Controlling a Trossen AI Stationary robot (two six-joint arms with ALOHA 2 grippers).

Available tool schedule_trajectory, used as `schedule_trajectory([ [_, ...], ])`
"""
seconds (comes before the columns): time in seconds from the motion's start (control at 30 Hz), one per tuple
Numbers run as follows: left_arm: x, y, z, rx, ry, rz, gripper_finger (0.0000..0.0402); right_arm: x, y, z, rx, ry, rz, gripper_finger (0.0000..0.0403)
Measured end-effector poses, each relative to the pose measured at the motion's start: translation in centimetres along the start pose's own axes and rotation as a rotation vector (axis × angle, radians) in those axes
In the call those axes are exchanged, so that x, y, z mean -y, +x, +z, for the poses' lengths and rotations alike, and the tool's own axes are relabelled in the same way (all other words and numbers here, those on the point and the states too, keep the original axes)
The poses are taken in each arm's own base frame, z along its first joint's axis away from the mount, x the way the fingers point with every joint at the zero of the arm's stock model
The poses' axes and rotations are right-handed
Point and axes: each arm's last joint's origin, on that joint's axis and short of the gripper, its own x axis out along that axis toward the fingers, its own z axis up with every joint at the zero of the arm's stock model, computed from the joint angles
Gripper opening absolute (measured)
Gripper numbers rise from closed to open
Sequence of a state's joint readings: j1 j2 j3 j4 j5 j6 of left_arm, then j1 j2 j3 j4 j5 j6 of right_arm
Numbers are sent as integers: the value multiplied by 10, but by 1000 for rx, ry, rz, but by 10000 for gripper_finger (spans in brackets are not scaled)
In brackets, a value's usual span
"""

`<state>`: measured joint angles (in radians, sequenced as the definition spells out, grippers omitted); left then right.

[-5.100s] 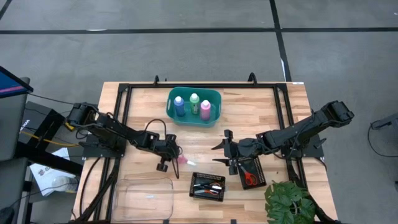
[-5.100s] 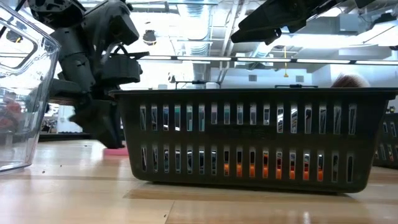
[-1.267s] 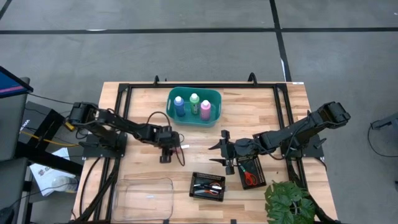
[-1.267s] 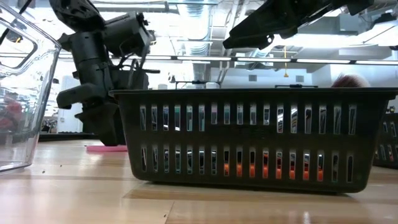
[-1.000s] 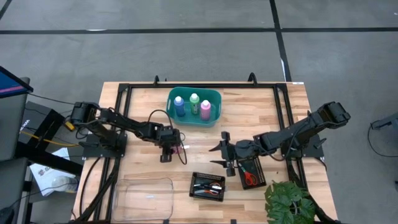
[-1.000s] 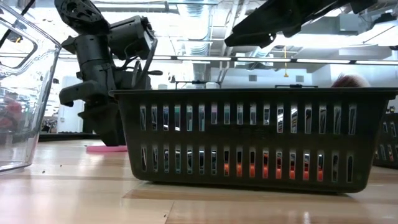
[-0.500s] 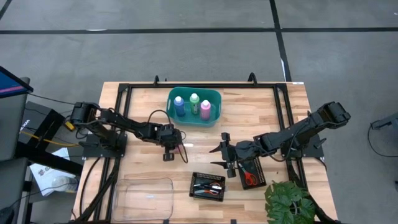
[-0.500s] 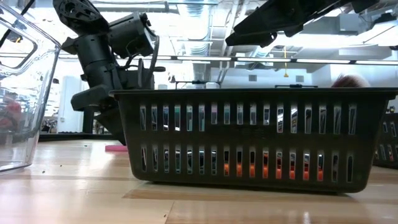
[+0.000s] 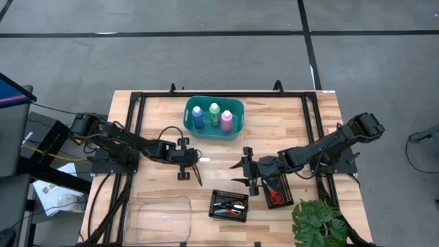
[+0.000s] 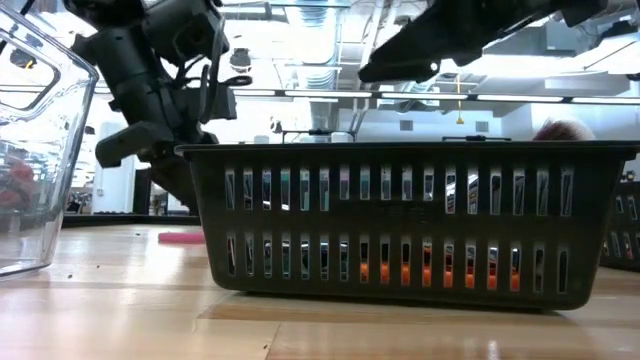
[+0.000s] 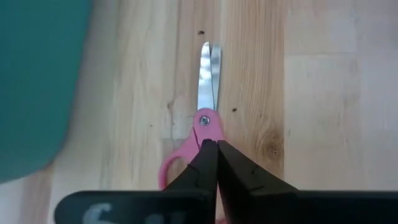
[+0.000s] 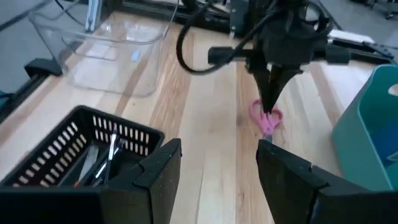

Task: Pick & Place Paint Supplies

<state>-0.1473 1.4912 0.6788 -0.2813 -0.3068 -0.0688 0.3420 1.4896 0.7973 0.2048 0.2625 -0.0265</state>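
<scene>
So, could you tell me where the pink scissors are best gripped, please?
Probably at the neck just behind the pivot, from straight above. The pink scissors lie flat on the table, blades shut, so that is the narrowest solid part. The left claw is shut right there.

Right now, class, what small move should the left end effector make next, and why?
Probably open the left end effector and lower to grasp: its fingers are shut together over the pink scissors, which seem to lie flat on the table.
</scene>
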Motion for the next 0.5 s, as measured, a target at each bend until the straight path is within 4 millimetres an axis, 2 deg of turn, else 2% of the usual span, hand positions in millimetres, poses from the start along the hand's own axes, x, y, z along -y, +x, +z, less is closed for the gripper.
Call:
schedule_trajectory([
  [0.13,-1,-5,1,15,-16,5,2,1,2,-2,-11,-1,-3,195],
  [0.33,-5,-5,-8,-85,-2,12,0,1,2,0,9,0,-3,195],
  [0.5,-8,-4,-8,-94,29,-76,15,1,1,0,8,-3,-2,195],
])
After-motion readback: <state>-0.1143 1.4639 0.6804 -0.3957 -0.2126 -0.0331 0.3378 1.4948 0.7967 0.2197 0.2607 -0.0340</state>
